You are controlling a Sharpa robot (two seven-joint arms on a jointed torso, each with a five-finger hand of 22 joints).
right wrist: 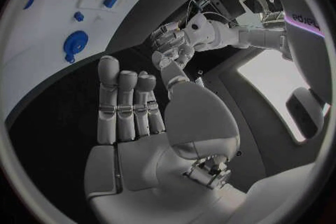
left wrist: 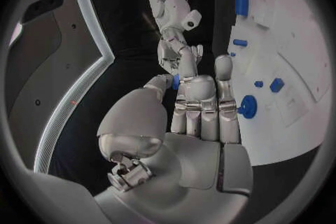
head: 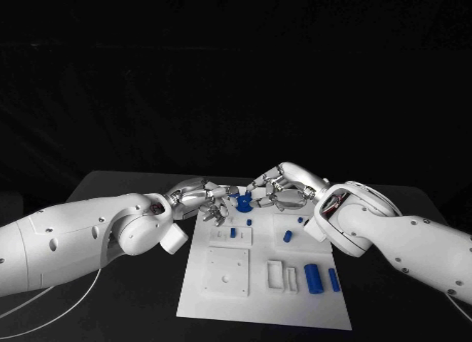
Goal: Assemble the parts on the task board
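Blue plastic parts mostly lie loose on the flat white task board (head: 259,299), so assembly looks barely begun: a round blue piece (head: 242,204) stands between the empty, spread left hand (head: 195,196) and right hand (head: 282,191).

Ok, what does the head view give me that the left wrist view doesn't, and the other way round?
Head view: the board's near end, with two long blue cylinders lying on it, and both arms meeting at its far edge. Left wrist view: the palm side of the left hand, fingers straight, with a sliver of blue between thumb tip and a finger; whether it is held I cannot tell. Both: the task board, the round blue part and the right hand.
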